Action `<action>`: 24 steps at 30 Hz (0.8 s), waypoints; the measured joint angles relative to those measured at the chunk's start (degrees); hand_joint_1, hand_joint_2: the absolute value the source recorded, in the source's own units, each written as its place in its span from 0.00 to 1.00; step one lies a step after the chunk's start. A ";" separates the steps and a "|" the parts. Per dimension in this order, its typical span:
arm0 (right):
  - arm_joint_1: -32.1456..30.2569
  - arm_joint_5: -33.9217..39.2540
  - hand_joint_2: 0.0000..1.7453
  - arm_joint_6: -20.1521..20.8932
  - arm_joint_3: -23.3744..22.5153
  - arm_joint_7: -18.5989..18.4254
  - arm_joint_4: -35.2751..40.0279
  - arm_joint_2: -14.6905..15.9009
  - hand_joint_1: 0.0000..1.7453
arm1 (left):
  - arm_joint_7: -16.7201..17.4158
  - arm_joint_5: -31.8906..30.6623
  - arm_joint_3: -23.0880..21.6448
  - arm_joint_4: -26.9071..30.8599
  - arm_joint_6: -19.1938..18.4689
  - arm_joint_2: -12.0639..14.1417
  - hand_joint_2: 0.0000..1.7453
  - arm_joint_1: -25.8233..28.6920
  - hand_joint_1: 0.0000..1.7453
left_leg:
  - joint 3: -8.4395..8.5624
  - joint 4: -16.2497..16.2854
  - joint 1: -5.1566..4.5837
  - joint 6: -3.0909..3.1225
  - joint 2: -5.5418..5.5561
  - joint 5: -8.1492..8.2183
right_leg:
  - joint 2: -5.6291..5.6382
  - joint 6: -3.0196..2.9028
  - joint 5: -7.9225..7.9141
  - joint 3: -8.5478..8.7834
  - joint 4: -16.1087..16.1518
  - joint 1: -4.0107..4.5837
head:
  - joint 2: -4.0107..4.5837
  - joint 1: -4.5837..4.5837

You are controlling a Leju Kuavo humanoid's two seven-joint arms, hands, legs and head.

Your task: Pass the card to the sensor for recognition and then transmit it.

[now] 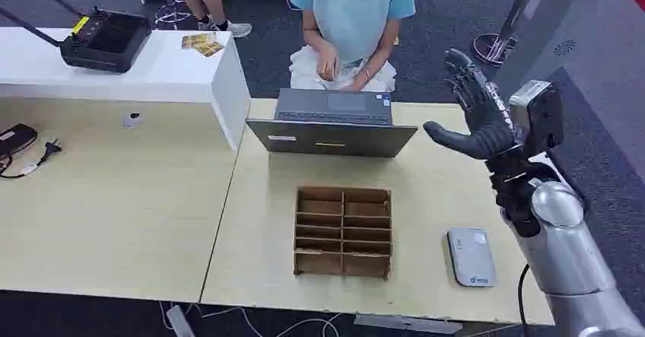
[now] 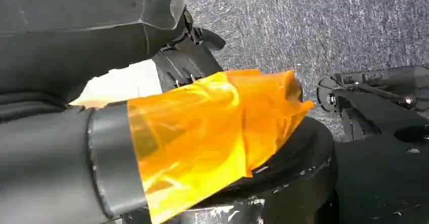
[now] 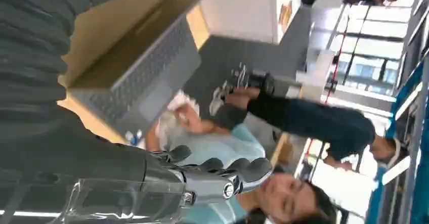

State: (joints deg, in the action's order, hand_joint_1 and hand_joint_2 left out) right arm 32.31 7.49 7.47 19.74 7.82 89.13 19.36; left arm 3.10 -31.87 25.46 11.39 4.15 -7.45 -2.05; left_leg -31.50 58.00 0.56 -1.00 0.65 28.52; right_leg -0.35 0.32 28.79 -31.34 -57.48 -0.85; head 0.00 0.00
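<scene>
A: Where does the right robot hand stand?

B: Raised at the far right edge of the surface, palm toward the person, fingers spread and holding nothing. It looks posed to receive something.

A: The card?

B: I see no card in that palm. The person sits behind the laptop with both hands busy in their lap; a card may be there, but it is too small to tell. Some cards lie on the white counter at far left, well apart from the robot.

A: And the sensor?

B: The grey reader lies flat near the front right edge, below the raised arm, so a card taken at the hand must be carried back toward the front edge to reach it. The box with compartments sits between reader and table seam, likely the card's destination.

A: The left robot hand?

B: Its wrist view shows it hanging over the carpet, a part wrapped in orange film. Whether the fingers are curled or apart, I cannot tell.
</scene>
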 joint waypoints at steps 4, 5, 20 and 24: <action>2.37 -8.30 1.00 -3.87 1.55 -1.75 0.90 -1.22 0.00 | 0.00 -0.20 0.31 0.00 -0.02 -0.07 0.00 -0.02 0.00 | 0.01 0.00 0.00 0.00 -0.01 0.00 | 0.02 0.00 0.00 -0.01 0.00 0.00 | 0.00 0.02; 2.96 -10.36 1.00 -4.67 2.07 -2.27 1.18 -1.57 0.00 | 0.00 -0.35 0.35 0.00 -0.02 -0.09 0.00 -0.03 0.00 | 0.01 0.00 0.00 0.01 0.01 -0.02 | 0.00 0.00 0.00 0.00 0.00 0.00 | 0.00 0.02; 12.41 -51.60 1.00 -17.96 10.21 -11.78 0.74 -5.73 0.00 | 0.22 -3.67 1.09 0.00 -0.70 -0.13 0.00 -0.16 0.00 | 0.01 0.00 0.01 -0.03 0.01 -0.05 | -0.01 0.00 0.00 -0.01 -0.03 0.00 | 0.00 0.00; 13.53 -56.54 1.00 -18.62 11.23 -12.94 -0.18 -6.29 0.00 | 0.28 -4.50 1.09 0.00 -0.83 -0.13 0.00 -0.19 0.00 | 0.00 0.00 0.00 -0.03 0.01 -0.05 | 0.00 0.00 0.00 -0.01 -0.03 0.00 | 0.00 0.00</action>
State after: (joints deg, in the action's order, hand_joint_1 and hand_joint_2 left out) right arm 45.84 -49.06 -11.15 30.97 -5.12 88.96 13.07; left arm 3.39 -36.37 26.56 11.39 3.32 -7.58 -2.24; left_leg -31.50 58.00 0.56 -1.03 0.65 28.48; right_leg -0.35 0.32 28.79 -31.35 -57.51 -0.85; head 0.00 0.00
